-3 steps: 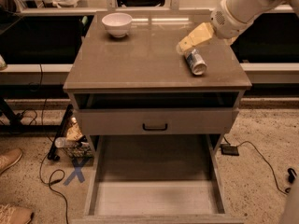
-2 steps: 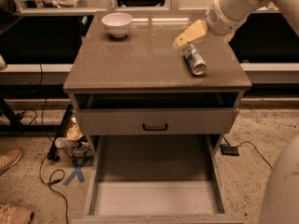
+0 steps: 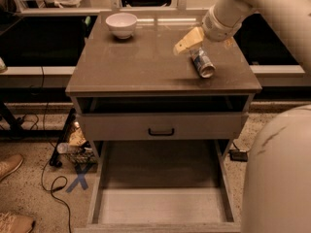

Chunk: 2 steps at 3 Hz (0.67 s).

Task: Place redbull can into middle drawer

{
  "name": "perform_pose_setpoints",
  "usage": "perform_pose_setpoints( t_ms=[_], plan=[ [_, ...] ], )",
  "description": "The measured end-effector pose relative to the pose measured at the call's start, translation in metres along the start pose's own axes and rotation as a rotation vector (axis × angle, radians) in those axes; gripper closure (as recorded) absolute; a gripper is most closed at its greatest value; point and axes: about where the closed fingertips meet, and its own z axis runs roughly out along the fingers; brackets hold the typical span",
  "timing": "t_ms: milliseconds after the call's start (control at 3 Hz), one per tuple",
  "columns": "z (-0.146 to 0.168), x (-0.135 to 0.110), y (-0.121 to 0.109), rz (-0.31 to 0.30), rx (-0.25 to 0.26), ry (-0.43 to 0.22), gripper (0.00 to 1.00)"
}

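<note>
The redbull can [image 3: 202, 62] lies on its side on the grey cabinet top [image 3: 146, 62], near the right edge, its silver end pointing toward me. My gripper [image 3: 186, 42] hangs just above the top, at the can's far left end, close to it; I cannot tell whether it touches the can. The middle drawer [image 3: 160, 205] is pulled wide out at the bottom of the view, its pale plank floor bare. Above it is a flat grey drawer front with a black handle [image 3: 161, 131].
A white bowl [image 3: 121, 24] stands at the back left of the top. My own pale body [image 3: 277, 178] fills the lower right. On the floor at left are cables, a blue tape cross [image 3: 77, 179], clutter [image 3: 75, 147] and someone's shoes [image 3: 9, 165].
My gripper has moved left and slightly down along the top, from over the can to its left end. The can has stayed lying where it was.
</note>
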Motion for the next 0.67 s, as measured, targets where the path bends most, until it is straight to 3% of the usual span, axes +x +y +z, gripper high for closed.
perform_pose_setpoints(
  t_ms=[333, 667],
  plan=[
    [0.030, 0.000, -0.001, 0.012, -0.006, 0.034, 0.03],
    [0.046, 0.000, 0.000, 0.013, -0.011, 0.052, 0.25]
  ],
)
